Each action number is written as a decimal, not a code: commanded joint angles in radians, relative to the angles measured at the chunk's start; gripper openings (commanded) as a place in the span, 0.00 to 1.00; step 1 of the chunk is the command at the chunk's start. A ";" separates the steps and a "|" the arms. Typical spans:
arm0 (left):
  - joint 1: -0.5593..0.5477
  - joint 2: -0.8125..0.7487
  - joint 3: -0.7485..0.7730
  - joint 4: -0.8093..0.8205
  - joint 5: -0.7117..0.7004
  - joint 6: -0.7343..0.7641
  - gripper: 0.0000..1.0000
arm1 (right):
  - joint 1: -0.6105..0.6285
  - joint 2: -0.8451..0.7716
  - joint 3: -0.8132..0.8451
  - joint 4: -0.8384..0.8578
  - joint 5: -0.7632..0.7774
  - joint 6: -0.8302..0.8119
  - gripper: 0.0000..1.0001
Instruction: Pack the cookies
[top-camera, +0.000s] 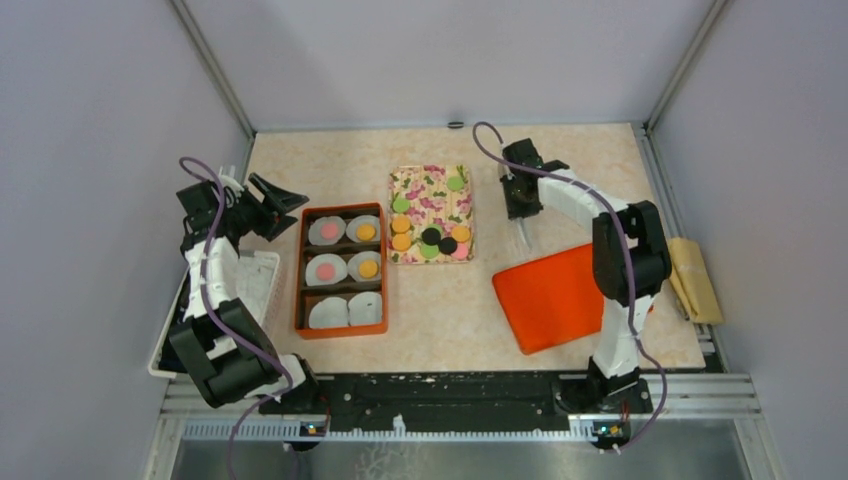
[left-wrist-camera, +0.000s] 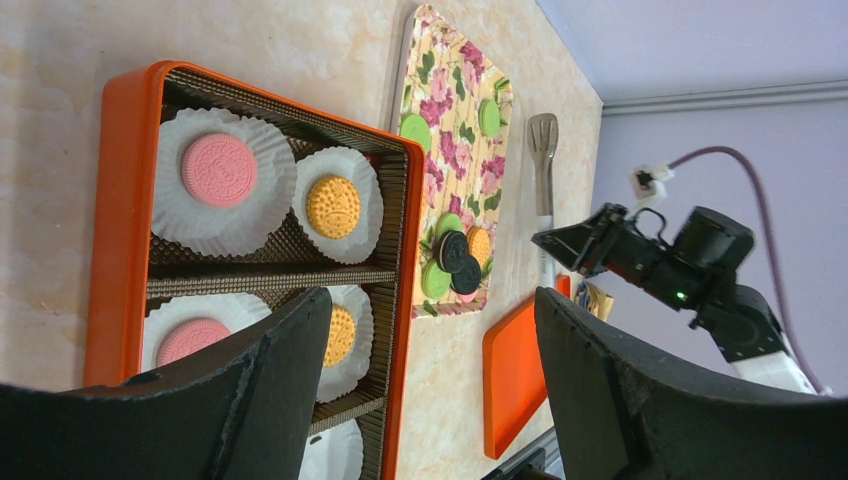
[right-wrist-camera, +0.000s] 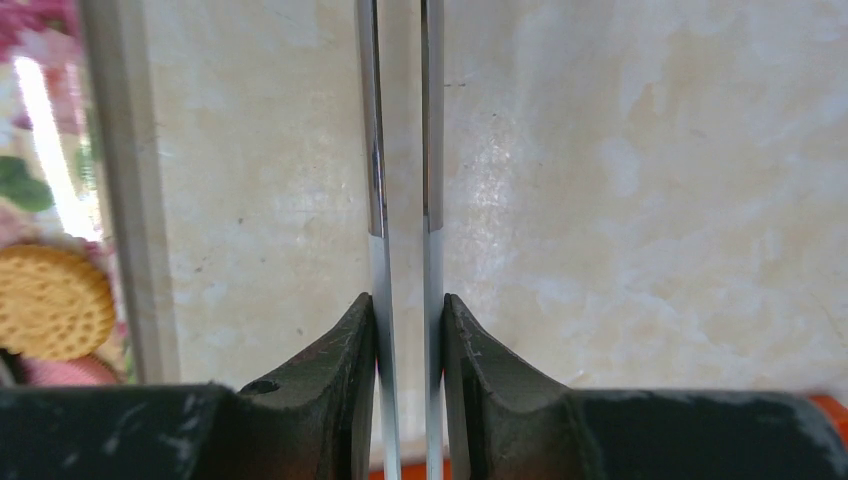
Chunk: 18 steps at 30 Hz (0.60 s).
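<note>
Several cookies (top-camera: 430, 237) in orange, green, pink and black lie on a floral tray (top-camera: 432, 190); they also show in the left wrist view (left-wrist-camera: 455, 262). The orange box (top-camera: 298, 270) holds white paper liners, with pink cookies (top-camera: 329, 230) and orange cookies (top-camera: 366, 231) in its two far rows. My right gripper (top-camera: 520, 205) is right of the tray, shut on metal tongs (right-wrist-camera: 372, 150), its fingers (right-wrist-camera: 352, 340) pressing both arms. The tongs' tips (left-wrist-camera: 543, 135) point to the far side. My left gripper (left-wrist-camera: 432, 300) hangs open and empty left of the box (left-wrist-camera: 120, 200).
An orange lid (top-camera: 550, 297) lies flat on the table at the near right, below the right gripper. A white basket (top-camera: 262, 280) stands left of the box beside the left arm. A tan packet (top-camera: 697, 277) lies at the right edge.
</note>
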 joint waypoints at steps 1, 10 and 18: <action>-0.002 0.000 0.002 0.036 0.019 0.012 0.80 | 0.021 -0.194 0.019 0.027 0.030 0.000 0.25; -0.005 -0.011 0.004 0.034 0.031 0.014 0.80 | 0.035 -0.205 0.054 0.001 0.027 0.015 0.36; -0.004 -0.016 0.005 0.023 0.033 0.026 0.80 | 0.035 -0.146 0.097 -0.011 0.027 0.017 0.37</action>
